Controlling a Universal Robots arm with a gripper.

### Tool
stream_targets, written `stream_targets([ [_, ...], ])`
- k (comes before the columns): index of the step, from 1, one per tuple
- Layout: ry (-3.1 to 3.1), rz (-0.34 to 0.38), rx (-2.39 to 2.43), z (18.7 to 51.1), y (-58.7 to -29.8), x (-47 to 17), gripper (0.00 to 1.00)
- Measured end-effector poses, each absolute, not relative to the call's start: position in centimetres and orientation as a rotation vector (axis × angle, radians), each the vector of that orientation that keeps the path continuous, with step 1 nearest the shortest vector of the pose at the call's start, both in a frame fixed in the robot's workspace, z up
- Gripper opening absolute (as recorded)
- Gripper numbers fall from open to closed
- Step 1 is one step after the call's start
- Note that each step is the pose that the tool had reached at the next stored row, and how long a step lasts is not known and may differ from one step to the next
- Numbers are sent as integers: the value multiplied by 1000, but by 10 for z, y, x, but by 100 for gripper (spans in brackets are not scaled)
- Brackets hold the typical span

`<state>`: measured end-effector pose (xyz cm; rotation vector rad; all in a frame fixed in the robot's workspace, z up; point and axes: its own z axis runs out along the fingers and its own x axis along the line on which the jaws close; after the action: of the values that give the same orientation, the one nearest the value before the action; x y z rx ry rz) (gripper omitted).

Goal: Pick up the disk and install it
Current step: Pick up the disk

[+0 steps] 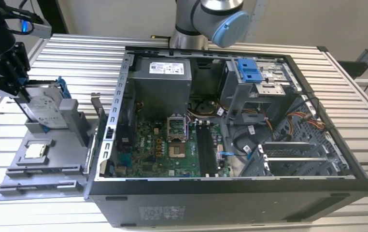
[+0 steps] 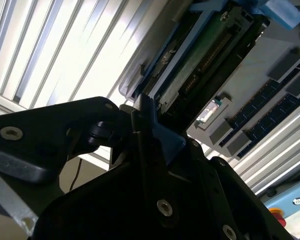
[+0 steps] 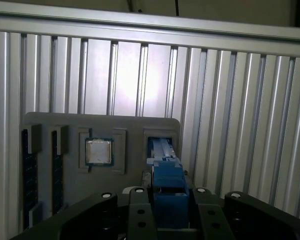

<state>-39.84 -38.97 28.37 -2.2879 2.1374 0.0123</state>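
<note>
One disk (image 1: 47,110) stands on edge, leaning a little, in a slot of a grey tray (image 1: 49,166) at the exterior view's left, with its white label facing the near side and its blue carrier rail along the edges. The hand (image 1: 18,91) is at the disk's upper end. In the first wrist view its two black fingers (image 3: 140,212) sit tight against either side of the blue rail (image 3: 166,172), so the hand is closed narrowly on the disk. The disk's lower end is still down in the slot. In the second wrist view the disk's underside shows a green circuit board (image 2: 202,57), and a blue piece of the rail is pinched at the fingers. On the same tray, just on the near side of the disk, a small square silver chip (image 1: 35,151) lies flat in its own recess. In the first wrist view two dark memory modules (image 3: 56,170) lie in slots beyond the chip, apart from the disk. The tray rests on a ribbed metal bench (image 1: 74,53). To the exterior view's right of the tray, touching or just beside it, an open computer case (image 1: 235,198) lies on its side, showing a green motherboard (image 1: 164,150), a grey power supply (image 1: 161,79) at the far side and a metal cage with a blue latch (image 1: 251,72) at the far right. The arm's grey and blue joint (image 1: 226,21) rises behind the case.
</note>
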Motion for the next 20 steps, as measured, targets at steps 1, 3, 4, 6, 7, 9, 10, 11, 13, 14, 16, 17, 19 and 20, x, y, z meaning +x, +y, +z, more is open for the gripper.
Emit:
stream_targets([
  [1,2137,12,-2288,284,-390,-398,0],
  [3,2138,12,-2288,284,-390,-398,0],
  [4,2138,12,-2288,284,-390,-398,0],
  [6,2138,12,-2288,284,-390,-398,0],
  [7,2138,12,-2288,284,-390,-398,0],
  [9,2137,12,-2288,284,-390,-398,0],
  [10,2137,12,-2288,284,-390,-398,0],
  [11,2137,12,-2288,284,-390,-398,0],
  [13,2138,12,-2288,284,-390,-398,0],
  [14,2138,12,-2288,284,-390,-398,0],
  [16,2138,12,-2288,284,-390,-398,0],
  [17,2137,12,-2288,284,-390,-398,0],
  [19,2138,12,-2288,284,-390,-398,0],
  [20,2138,12,-2288,284,-389,-398,0],
])
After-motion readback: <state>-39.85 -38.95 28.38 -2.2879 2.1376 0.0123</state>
